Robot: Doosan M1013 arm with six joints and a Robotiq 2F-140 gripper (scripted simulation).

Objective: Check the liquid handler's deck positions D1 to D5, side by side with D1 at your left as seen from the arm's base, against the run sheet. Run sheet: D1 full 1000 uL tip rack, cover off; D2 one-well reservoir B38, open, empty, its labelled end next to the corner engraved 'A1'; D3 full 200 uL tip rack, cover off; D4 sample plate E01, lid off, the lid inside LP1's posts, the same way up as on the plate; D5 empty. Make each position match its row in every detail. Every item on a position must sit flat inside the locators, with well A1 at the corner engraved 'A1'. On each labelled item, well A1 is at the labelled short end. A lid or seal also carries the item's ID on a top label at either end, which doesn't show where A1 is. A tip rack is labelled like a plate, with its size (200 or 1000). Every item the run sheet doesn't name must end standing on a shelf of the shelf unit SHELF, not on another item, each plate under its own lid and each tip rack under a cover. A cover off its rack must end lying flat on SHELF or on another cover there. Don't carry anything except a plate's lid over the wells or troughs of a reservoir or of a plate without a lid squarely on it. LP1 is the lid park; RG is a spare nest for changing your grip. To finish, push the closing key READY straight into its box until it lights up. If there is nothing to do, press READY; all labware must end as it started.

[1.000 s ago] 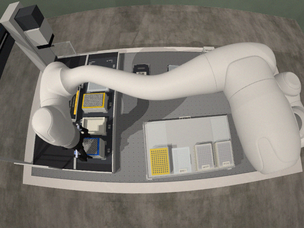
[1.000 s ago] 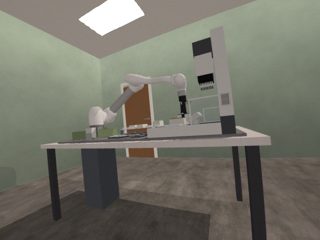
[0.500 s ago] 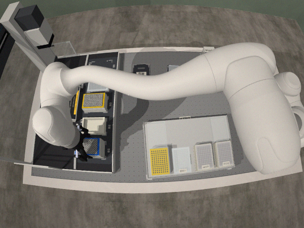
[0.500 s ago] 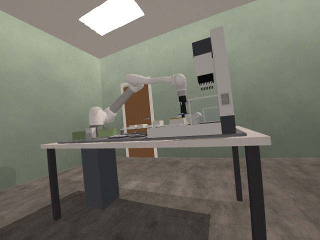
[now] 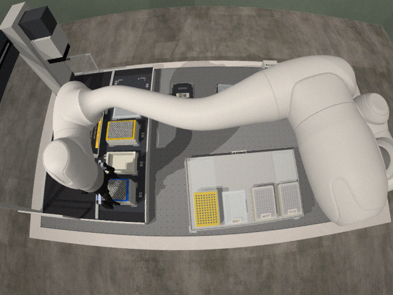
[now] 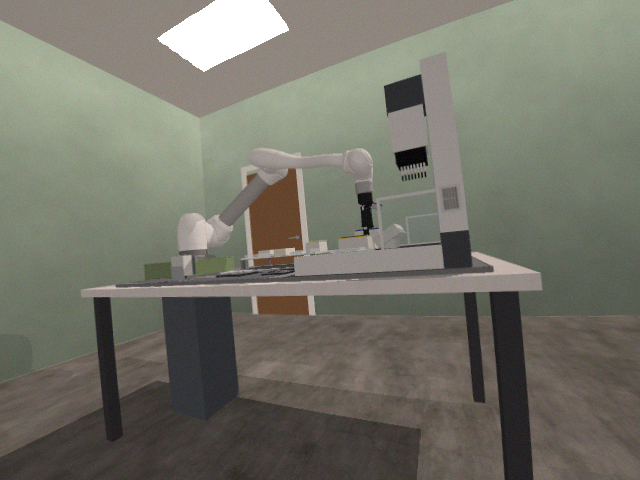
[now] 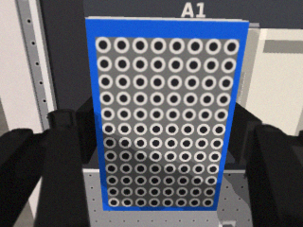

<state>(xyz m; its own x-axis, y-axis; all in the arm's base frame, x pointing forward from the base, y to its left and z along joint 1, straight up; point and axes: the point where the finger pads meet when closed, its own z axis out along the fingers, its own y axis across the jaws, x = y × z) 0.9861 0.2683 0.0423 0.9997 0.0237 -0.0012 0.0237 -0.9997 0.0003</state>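
Observation:
My gripper (image 7: 158,105) is shut on a blue-framed tip rack (image 7: 166,115), with one finger on each long side. The rack has no cover and its holes all show tips. It is low at deck position D1 (image 5: 118,189), with the engraved 'A1' (image 7: 193,9) just beyond its far short end. I cannot tell whether it rests on the deck. The open cream reservoir (image 5: 122,162) sits on D2, a yellow-framed tip rack (image 5: 121,129) on D3, and a pale plate (image 5: 125,111) on D4, partly under the arm. The gripper (image 6: 367,222) reaches straight down.
The shelf unit holds a yellow tip rack, a clear-lidded item (image 5: 234,206) and two lidded plates (image 5: 264,203) (image 5: 289,198). The dark spare nest (image 5: 182,90) lies behind. The handler's tower (image 5: 41,38) stands at the deck's far corner.

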